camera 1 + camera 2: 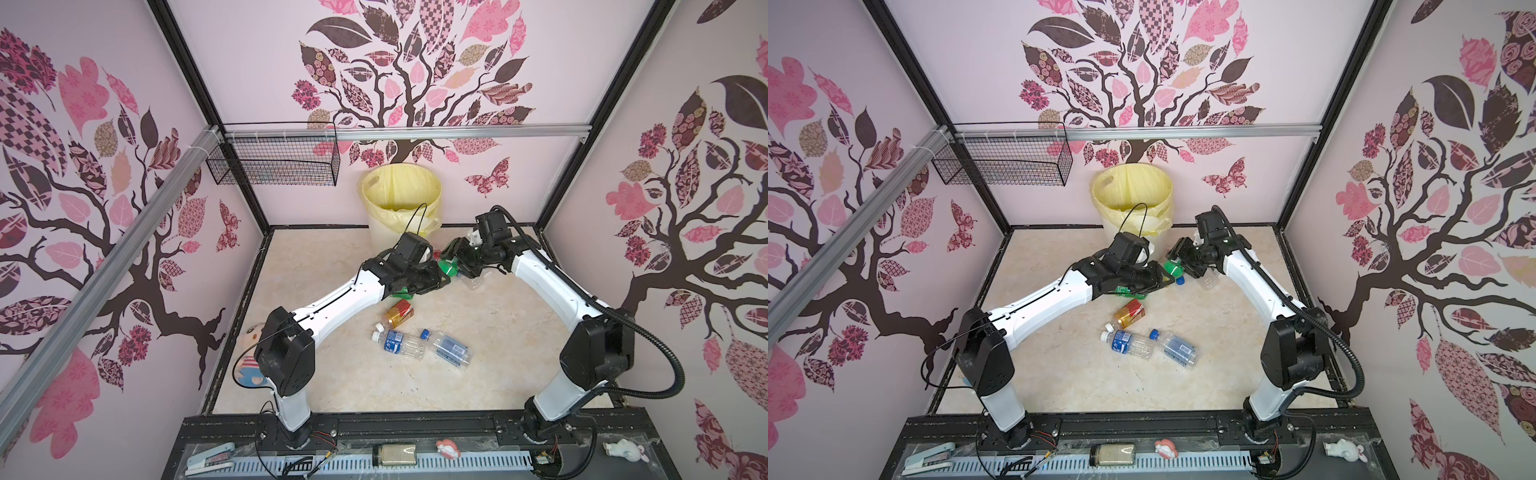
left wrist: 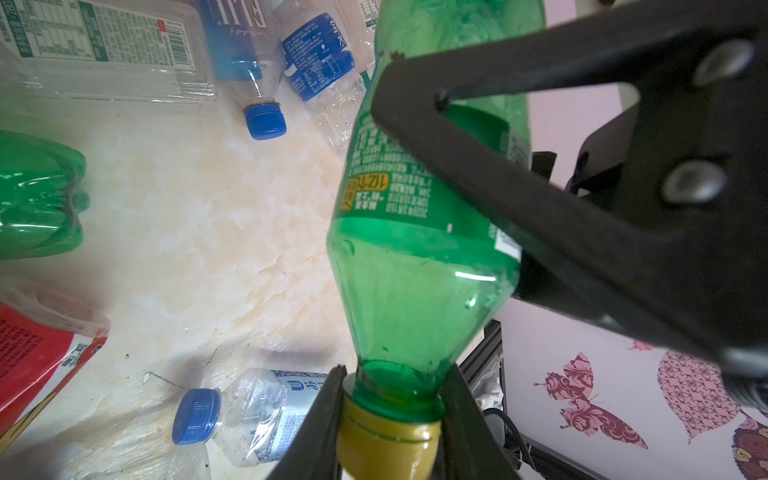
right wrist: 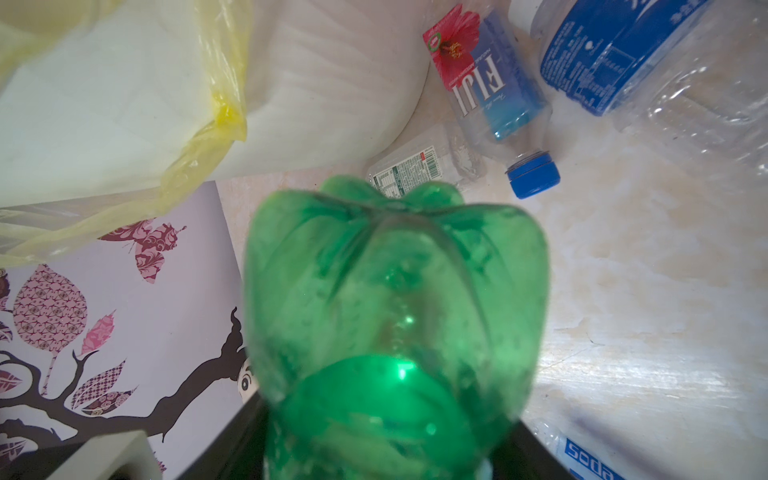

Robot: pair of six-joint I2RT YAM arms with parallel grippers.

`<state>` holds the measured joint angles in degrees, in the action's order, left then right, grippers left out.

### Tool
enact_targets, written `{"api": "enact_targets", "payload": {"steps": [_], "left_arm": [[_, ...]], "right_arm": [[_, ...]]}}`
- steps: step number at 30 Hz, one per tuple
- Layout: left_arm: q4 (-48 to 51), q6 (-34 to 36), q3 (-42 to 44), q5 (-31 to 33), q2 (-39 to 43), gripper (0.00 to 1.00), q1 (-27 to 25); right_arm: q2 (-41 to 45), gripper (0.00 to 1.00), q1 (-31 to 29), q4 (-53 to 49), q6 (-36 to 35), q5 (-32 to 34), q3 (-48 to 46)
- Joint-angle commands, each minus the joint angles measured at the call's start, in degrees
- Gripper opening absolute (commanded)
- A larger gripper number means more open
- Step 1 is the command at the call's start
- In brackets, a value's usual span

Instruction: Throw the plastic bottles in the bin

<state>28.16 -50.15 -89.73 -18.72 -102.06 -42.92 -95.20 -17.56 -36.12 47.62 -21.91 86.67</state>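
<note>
Near the bin [image 1: 380,232], left gripper [image 2: 397,370] jaws clamp the green bottle [image 2: 419,257] by its cap [image 2: 386,444], right gripper [image 1: 459,262] jaws apparently grip its body; opposed pulls risk a drop.

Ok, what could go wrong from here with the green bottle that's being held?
1. The left gripper pinches the green bottle only at its neck, by the cap; if the right gripper, at its body, lets go, the bottle may swing or slip out.
2. Both grippers crowd one bottle; moving apart unevenly could twist it or knock them together.
3. The bin has its bag draped over the rim; a dangling bottle might catch there.
</note>
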Motion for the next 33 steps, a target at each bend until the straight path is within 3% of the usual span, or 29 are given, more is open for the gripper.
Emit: {"api": "enact_targets", "payload": {"steps": [1, 11, 15, 24, 33], "left_arm": [[-0.8, 0.0, 0.3, 1.5, 0.9, 0.16, -0.1], [1.9, 1.6, 0.3, 5.5, 3.7, 0.12, 0.1], [3.8, 2.7, -0.6, 7.6, 5.3, 0.11, 0.8], [7.3, 5.4, -5.2, 11.5, 9.6, 0.11, 5.0], [8.9, 11.3, -13.6, 16.3, 10.1, 0.11, 9.8]], "right_arm": [[4.0, 0.68, -0.6, -3.1, -0.4, 0.4, 4.4], [5.6, 0.85, -0.5, -6.6, -3.1, 4.4, 11.1], [6.2, 0.99, -0.5, -8.0, -5.0, 6.8, 14.1], [8.0, 1.0, -0.8, -11.4, -11.9, 13.4, 24.2], [8.9, 1.0, -11.1, -10.7, -23.4, 23.5, 32.2]]}}
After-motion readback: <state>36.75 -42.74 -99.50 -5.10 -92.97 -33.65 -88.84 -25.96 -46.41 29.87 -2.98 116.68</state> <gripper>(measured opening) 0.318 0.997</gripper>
